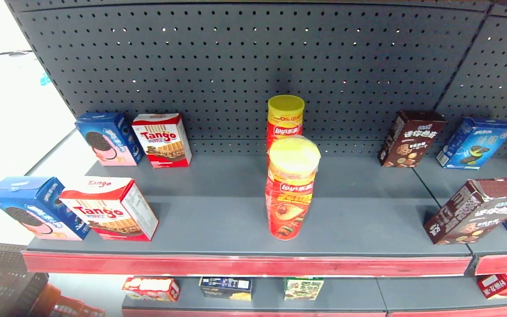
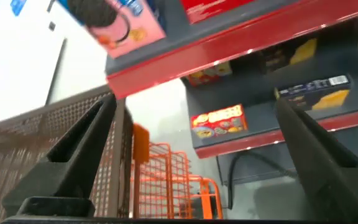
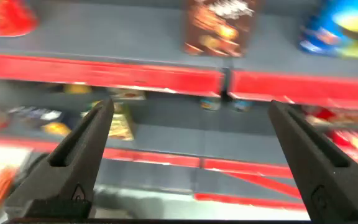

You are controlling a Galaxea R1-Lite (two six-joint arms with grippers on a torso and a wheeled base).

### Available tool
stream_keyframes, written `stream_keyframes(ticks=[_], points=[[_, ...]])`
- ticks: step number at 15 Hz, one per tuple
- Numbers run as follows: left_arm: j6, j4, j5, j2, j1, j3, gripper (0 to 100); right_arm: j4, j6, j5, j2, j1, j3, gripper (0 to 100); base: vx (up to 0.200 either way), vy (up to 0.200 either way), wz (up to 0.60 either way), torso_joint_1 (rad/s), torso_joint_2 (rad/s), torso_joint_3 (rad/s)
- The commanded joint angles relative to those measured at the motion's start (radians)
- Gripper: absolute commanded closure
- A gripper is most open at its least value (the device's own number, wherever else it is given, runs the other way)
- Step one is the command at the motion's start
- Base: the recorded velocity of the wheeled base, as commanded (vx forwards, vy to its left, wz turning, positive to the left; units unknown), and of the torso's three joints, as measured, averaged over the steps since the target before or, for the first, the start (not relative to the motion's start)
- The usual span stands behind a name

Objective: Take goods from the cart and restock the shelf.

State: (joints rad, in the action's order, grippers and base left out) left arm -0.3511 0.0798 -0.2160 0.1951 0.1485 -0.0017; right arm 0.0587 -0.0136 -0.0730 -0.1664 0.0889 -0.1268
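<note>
Grey metal shelf with a red front strip [image 1: 218,220] carries goods in thin rows. Blue cookie boxes [image 1: 38,207] and red-and-white wafer boxes [image 1: 110,209] stand at the left of the head view. Two red chip canisters with yellow lids stand at centre, one [image 1: 289,193] in front of the other [image 1: 284,119]. Brown biscuit boxes [image 1: 475,211] and blue snack boxes [image 1: 473,143] stand at the right. Wide bare gaps lie between the rows, so restocking looks partly done at best, with much left. Left gripper [image 2: 196,102]: jaws apart, nothing between them. Right gripper [image 3: 191,107]: jaws likewise apart and empty. With no item in either, my read is that the next pick from the cart is not yet begun. The left wrist view adds the orange wire cart [image 2: 173,186] beside a brown mesh panel [image 2: 30,143], low under the shelf's edge; whether goods lie in it I cannot tell. The right wrist view looks in along the lower grey shelf [image 3: 166,140] with small packs on it, where the head view catches the front of that tier along its bottom edge.
</note>
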Motion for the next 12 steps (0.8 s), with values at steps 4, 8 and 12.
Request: stream_keyframes(ticks=[4, 8, 12], points=[[0.069, -0.014, 0.000, -0.091, -0.122, 0.002, 0, -0.019, -0.003, -0.047, 0.151, -0.100, 0.084, 0, 0.000, 0.000, 0.00, 0.000, 0.00, 0.000], [0.093, -0.018, 0.009, -0.171, -0.133, 0.002, 0, -0.089, 0.001, -0.165, 0.165, -0.090, 0.110, 0, 0.000, 0.000, 0.00, 0.000, 0.00, 0.000], [0.095, -0.018, 0.026, -0.177, -0.136, 0.002, 0, -0.057, 0.001, 0.042, 0.166, -0.092, 0.125, 0, 0.000, 0.000, 0.00, 0.000, 0.00, 0.000]])
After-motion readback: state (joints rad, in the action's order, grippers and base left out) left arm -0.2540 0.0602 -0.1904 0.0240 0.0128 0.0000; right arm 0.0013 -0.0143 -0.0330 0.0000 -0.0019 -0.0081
